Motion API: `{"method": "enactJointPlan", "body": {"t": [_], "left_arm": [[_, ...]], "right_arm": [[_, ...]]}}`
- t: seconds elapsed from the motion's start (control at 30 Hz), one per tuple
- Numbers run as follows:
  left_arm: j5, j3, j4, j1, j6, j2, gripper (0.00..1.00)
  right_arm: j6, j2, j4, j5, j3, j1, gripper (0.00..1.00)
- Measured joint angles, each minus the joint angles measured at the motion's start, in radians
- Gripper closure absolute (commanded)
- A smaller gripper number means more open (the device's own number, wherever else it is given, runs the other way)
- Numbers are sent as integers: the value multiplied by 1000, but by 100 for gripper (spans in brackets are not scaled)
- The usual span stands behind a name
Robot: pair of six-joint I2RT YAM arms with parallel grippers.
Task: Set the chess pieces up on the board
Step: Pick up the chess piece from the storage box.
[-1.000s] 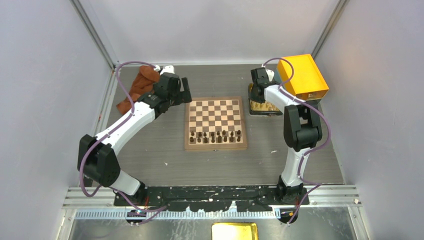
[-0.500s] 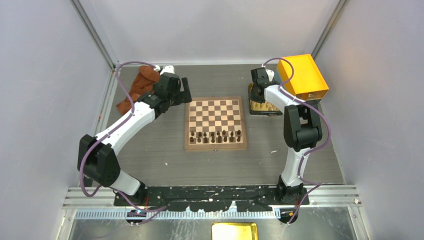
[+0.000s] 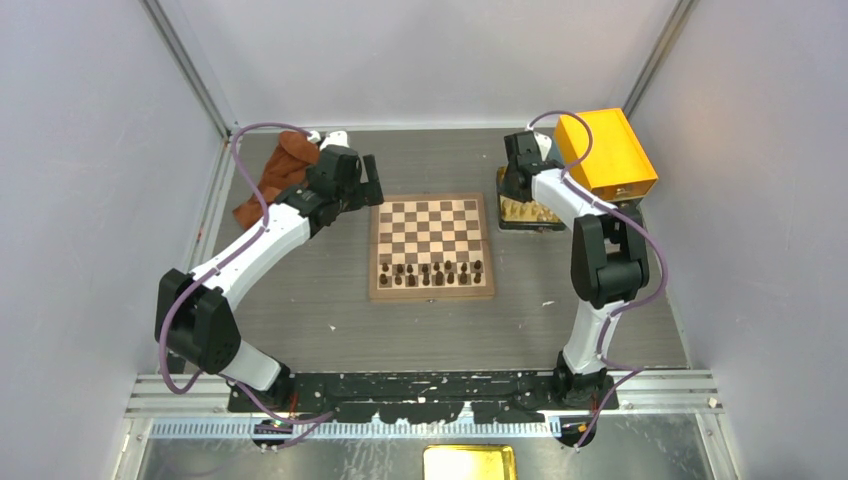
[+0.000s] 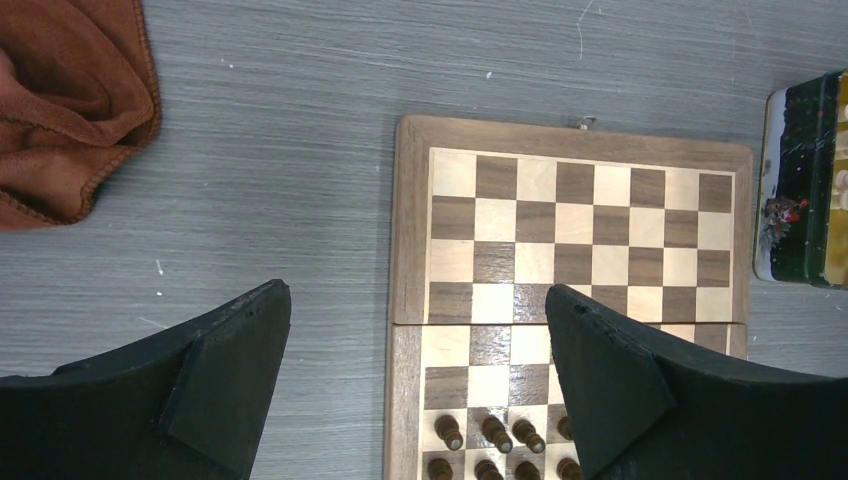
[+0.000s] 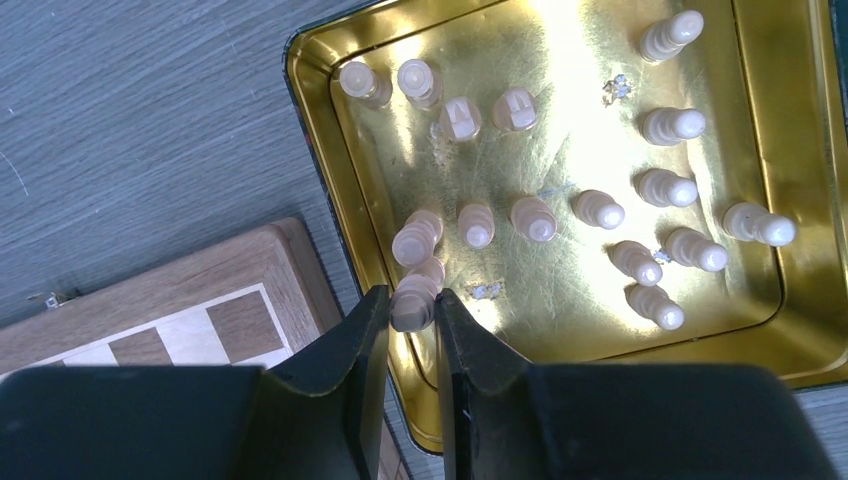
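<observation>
Several cream chess pieces stand in a golden tray right of the board. My right gripper hangs over the tray's near left rim, shut on one cream chess piece that sits between its fingertips. In the top view the right gripper is above the tray. My left gripper is open and holds nothing. It hovers over the board's left border; in the top view this left gripper sits at the board's far left corner.
Dark brown chessmen fill the board's two near rows, and some show in the left wrist view. An orange-yellow box stands at the back right, close to the right arm. A rust-brown cloth lies at the back left.
The right arm's wrist has shifted slightly over the tray, still gripping the cream piece. The left arm has not moved.
</observation>
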Motion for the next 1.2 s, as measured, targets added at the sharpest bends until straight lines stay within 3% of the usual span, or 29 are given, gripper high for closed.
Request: {"method": "enactJointPlan", "body": {"t": [0.73, 1.2], "left_arm": [[-1, -2, 0, 0, -4, 0, 0], [-5, -55, 1, 0, -6, -44, 0]], "right_arm": [[-8, -110, -64, 11, 26, 6, 99], [-18, -145, -163, 66, 146, 103, 99]]}}
